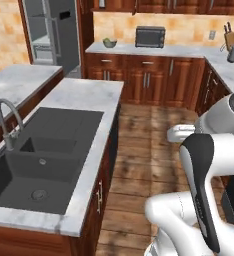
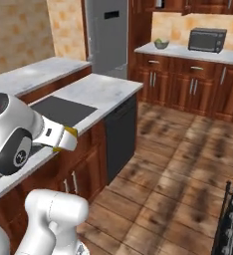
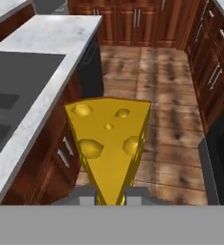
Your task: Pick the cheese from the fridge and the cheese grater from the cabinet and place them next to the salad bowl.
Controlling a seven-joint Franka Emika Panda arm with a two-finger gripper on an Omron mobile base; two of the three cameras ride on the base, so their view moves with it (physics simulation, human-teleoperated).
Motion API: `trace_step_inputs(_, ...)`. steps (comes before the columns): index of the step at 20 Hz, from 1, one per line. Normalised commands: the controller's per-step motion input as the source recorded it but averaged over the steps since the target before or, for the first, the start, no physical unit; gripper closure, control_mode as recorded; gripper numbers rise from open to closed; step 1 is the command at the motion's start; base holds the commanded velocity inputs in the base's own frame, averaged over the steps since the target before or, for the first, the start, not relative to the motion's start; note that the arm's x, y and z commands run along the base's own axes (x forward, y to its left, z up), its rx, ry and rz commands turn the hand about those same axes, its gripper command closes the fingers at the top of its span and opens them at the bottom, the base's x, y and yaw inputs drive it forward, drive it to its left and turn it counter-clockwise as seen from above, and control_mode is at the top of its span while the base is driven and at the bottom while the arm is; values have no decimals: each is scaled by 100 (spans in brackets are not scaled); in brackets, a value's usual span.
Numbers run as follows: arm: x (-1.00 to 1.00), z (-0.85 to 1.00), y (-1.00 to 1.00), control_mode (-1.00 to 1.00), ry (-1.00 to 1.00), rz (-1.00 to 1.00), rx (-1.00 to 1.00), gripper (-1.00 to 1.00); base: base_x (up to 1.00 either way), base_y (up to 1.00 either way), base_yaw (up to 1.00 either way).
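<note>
Cheese: you see the yellow wedge [image 3: 109, 143] in the hand view, point down between the finger tips, wide edge up, round holes dotting its face. In the right base view a small yellow bit [image 2: 70, 132] shows at the end of the white hand.
Gripper: the gripper [image 3: 109, 195] is pinching the cheese, its two tips pressed against the narrow end of the wedge, one on each side.
Where the cheese is: you hold it in the air over the wooden floor [image 3: 166, 119], beside the island's wooden front and clear of the counter.
Island counter: the pale marble top [image 1: 84, 100] runs along the arm's left in the left base view, with a dark double sink [image 1: 44, 155] set in it and a curved silver faucet [image 1: 6, 122] at its edge.
Dishwasher: a dark panel [image 2: 119, 137] sits in the island's front, under the marble end.
Fridge: the tall grey fridge [image 1: 51, 32] stands at the far left of the left base view, door open, pale shelves visible inside; well apart from the cheese.
Salad bowl: you find it [image 1: 109, 43] on the far back counter, left of the dark microwave [image 1: 150, 36], green leaves showing above its rim; well apart from the arm.
Cabinet: reddish-brown wall cabinets [image 1: 154, 5] line the top above the back counter.
Knife block: it stands at the right end of that counter [image 1: 230, 36].
</note>
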Motion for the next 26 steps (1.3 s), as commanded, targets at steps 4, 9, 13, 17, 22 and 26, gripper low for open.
trace_step_inputs(4, 0, 0, 0, 100, 0, 0, 0, 100, 94, -100, 19)
trace_step_inputs(9, 0, 0, 0, 100, 0, 0, 0, 100, 100, -100, 11)
trace_step_inputs(13, 0, 0, 0, 100, 0, 0, 0, 100, 100, -100, 4)
trace_step_inputs(17, 0, 0, 0, 100, 0, 0, 0, 100, 100, -86, 0)
trace_step_inputs(22, 0, 0, 0, 100, 0, 0, 0, 100, 100, -54, -5)
trace_step_inputs(26, 0, 0, 0, 100, 0, 0, 0, 100, 100, 3, -31)
